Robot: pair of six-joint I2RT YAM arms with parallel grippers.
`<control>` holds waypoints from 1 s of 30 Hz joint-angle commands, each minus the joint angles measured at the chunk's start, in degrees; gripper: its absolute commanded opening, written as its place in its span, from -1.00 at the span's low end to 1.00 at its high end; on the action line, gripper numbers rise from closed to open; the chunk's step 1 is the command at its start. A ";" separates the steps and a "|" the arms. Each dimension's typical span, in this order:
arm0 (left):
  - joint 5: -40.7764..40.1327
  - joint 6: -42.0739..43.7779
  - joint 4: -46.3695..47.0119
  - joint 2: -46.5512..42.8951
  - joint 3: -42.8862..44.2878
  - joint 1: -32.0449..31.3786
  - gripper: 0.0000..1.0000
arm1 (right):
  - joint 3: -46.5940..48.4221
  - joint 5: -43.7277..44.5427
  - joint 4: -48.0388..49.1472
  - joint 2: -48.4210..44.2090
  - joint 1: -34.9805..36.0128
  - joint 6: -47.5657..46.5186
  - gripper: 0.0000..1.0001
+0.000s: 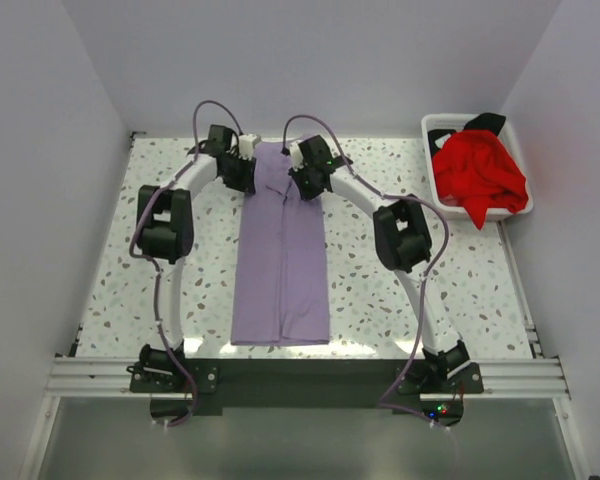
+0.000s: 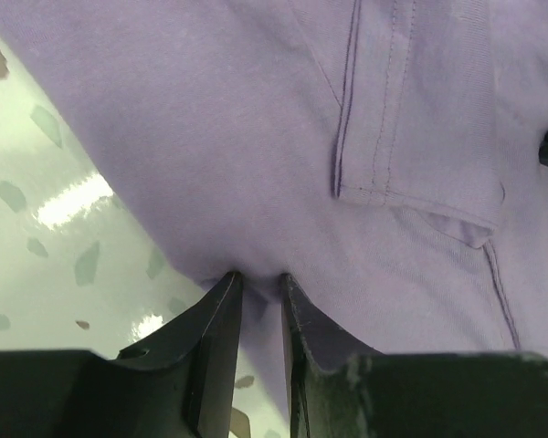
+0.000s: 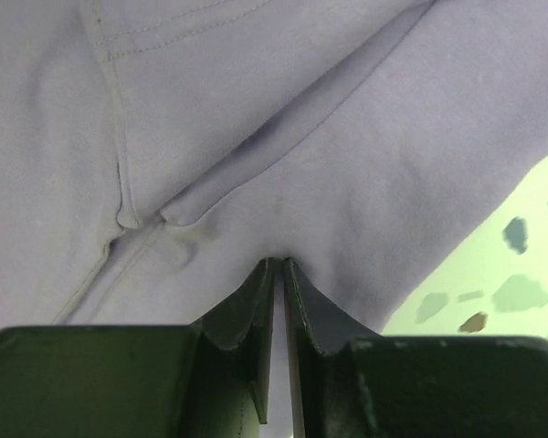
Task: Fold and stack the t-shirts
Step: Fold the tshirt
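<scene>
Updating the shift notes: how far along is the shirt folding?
Done: the lavender t-shirt lies folded lengthwise into a narrow strip. In hand: the left gripper and right gripper pinch it near its far end. Remaining: the red t-shirt and black t-shirt sit crumpled in the basket; nothing is stacked.

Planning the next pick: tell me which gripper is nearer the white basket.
Right. The right gripper holds the lavender t-shirt on its right half, a little in from the far end, toward the white basket; the left gripper holds the left edge, also a little in from the far end, farther off.
</scene>
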 commanded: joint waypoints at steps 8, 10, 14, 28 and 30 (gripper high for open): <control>-3.72 -1.28 -0.44 7.79 6.53 -0.03 -0.41 | 4.79 4.57 1.73 7.05 -3.81 -0.04 -0.70; -3.99 -1.19 -0.36 8.67 7.85 0.05 -0.41 | 4.96 3.86 2.17 7.40 -3.89 -0.04 -0.67; -4.43 -1.37 -0.36 10.16 10.05 0.05 -0.39 | 7.24 3.51 1.56 8.89 -3.89 -0.04 -0.62; 3.12 0.74 8.34 -8.97 2.15 0.05 0.38 | 4.80 -1.93 3.05 -5.76 -3.81 -1.62 0.14; 3.39 2.49 10.27 -16.15 -0.30 0.05 0.73 | 3.30 -4.22 3.84 -12.77 -3.72 -2.76 0.26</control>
